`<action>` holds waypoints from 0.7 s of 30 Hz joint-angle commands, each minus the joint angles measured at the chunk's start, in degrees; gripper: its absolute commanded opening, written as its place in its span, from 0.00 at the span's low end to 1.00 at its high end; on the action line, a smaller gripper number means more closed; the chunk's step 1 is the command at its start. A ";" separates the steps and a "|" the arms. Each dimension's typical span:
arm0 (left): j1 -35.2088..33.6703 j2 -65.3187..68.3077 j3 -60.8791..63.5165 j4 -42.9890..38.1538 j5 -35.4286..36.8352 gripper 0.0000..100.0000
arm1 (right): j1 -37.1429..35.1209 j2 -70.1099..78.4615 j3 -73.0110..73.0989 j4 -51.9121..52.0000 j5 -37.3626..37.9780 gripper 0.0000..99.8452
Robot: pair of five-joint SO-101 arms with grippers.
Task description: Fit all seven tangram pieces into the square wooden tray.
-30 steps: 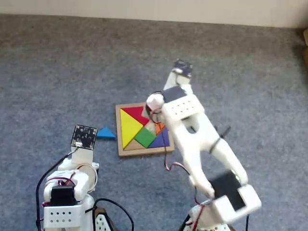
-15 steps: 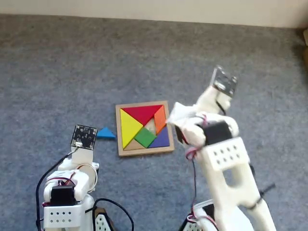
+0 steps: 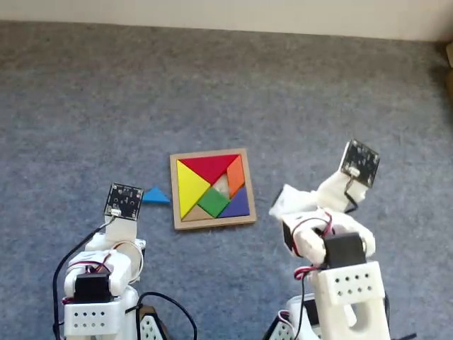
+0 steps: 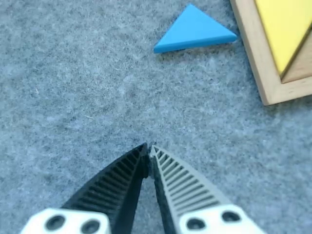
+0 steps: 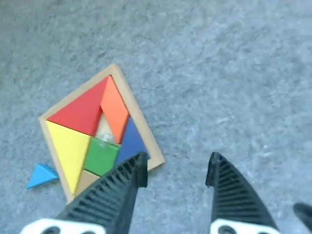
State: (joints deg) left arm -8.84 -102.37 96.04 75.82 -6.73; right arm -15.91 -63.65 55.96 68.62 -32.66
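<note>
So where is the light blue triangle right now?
In the high view, the light blue triangle lies on the carpet just left of the tray, apart from it, ahead of the left gripper.

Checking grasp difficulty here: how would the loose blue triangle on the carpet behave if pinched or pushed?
The blue triangle looks rigid and flat, so it likely won't bend or roll. On the fuzzy carpet it would probably drag rather than slide. Its thin edges may give the jaws little purchase.
</note>
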 commanded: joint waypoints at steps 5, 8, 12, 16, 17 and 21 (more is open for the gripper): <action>-0.57 -2.33 1.19 0.18 0.53 0.04 | 4.26 -9.27 7.16 0.57 6.07 0.19; -0.57 -2.33 1.19 0.18 0.53 0.04 | 4.18 -12.62 10.77 0.48 6.42 0.13; -0.57 -2.33 1.19 0.18 0.53 0.04 | 4.44 -17.71 14.90 0.48 6.42 0.00; -0.57 -2.33 1.19 0.18 0.53 0.04 | 4.26 -23.96 17.98 0.66 6.42 0.01; -0.57 -2.33 1.19 0.18 0.53 0.04 | 4.26 -25.71 19.47 0.57 6.42 0.01; -0.57 -2.33 1.19 0.18 0.53 0.04 | 4.26 -33.80 25.89 0.57 6.42 0.01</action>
State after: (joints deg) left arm -8.84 -102.37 96.04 75.82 -6.73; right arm -12.04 -92.04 79.87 68.62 -27.03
